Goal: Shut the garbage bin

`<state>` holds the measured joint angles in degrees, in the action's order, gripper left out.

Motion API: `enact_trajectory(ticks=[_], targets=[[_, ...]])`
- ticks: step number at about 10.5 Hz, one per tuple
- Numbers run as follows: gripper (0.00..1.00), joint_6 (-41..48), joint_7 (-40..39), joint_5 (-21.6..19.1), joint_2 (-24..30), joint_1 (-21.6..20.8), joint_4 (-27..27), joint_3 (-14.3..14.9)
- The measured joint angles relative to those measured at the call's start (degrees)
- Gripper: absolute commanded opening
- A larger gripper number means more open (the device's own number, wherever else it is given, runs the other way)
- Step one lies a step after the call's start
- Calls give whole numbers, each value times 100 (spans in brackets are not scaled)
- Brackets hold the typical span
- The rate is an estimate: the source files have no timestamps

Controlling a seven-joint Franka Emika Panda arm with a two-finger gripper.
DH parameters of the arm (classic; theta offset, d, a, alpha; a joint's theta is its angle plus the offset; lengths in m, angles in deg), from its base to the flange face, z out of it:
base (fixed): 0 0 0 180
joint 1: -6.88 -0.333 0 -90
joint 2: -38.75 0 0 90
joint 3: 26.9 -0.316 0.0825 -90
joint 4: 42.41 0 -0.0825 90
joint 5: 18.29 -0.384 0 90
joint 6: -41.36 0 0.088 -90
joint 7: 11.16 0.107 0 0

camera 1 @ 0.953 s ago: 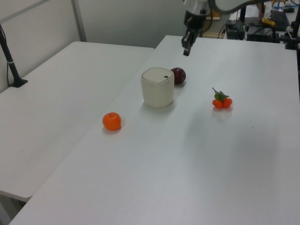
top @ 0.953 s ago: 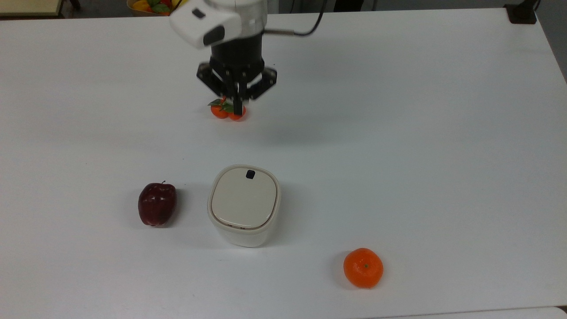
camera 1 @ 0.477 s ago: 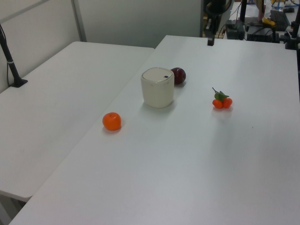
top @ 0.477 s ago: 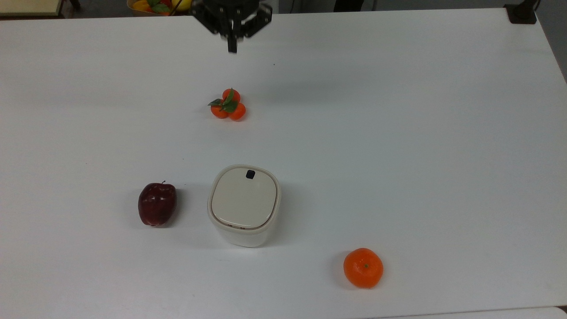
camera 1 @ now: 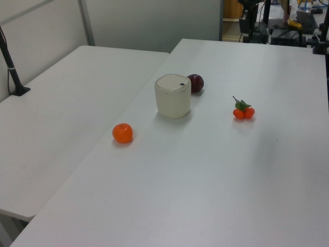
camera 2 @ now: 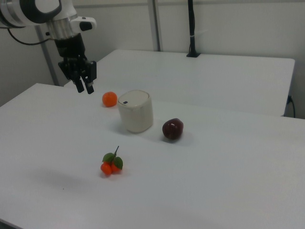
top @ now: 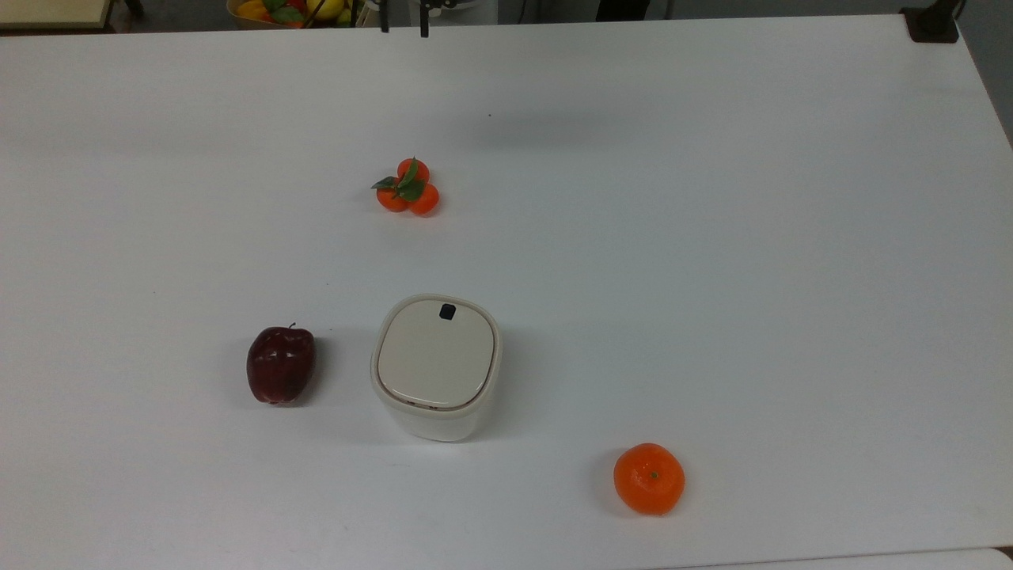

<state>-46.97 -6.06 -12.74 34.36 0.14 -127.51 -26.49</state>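
Garbage bin (top: 436, 368), a cream-white rounded-square tub of smooth plastic, stands near the middle of the white tabletop (top: 712, 237). Its beige lid (top: 436, 354) lies flat and flush inside the rim, the small black square tab (top: 447, 312) at the lid's 12 o'clock in the top view. Judged from this, the lid is already down and the closing looks complete.

Taking the bin as dial centre in the top view: a glossy dark-red apple (top: 280, 365) sits near at 9 o'clock, apart from the tub; a dimpled orange mandarin (top: 649, 478) lies farther off at about 4 o'clock; a cluster of small orange fruits with green leaves (top: 407, 188) lies well apart at 12 o'clock.

The gripper (camera 2: 84, 82) hangs high above the tabletop, well clear of the bin, its black jaws a narrow gap apart and holding nothing.

If any press is still wanted, it would best land on the lid's flat centre, straight down and lightly, since the light tub could slide or tip on the smooth tabletop. Otherwise, keeping clear suits.
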Motion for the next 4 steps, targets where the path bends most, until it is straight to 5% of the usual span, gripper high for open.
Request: enact_trajectory(ticks=[4], targets=[[100, 0, -52, 164, 0, 9, -51, 3]])
